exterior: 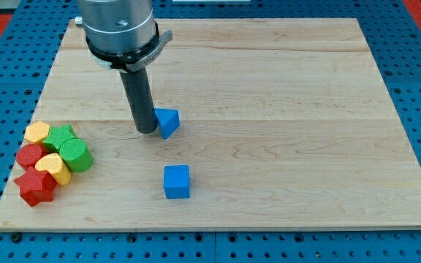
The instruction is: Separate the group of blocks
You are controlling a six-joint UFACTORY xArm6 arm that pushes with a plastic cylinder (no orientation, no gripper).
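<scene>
The group of blocks is seen packed at the worktop's (283,109) lower left corner in the view. Six pieces are counted there, touching one another: a yellow block (36,132) at the cluster's top left, a green block (61,136) of notched outline just right of it, a green cylinder (75,155) below that, a red cylinder (30,155) on the left, a yellow heart-like block (53,167) in the middle, and a red star-shaped block (36,187) lowest. Two blue blocks are recorded well apart from the cluster: a blue wedge-like block (168,122) near the centre and a blue cube (176,181) below it. My tip (146,131) is set on the worktop, touching or just beside the wedge-like block's left side. No claw is fitted, so no claw state can be told.
</scene>
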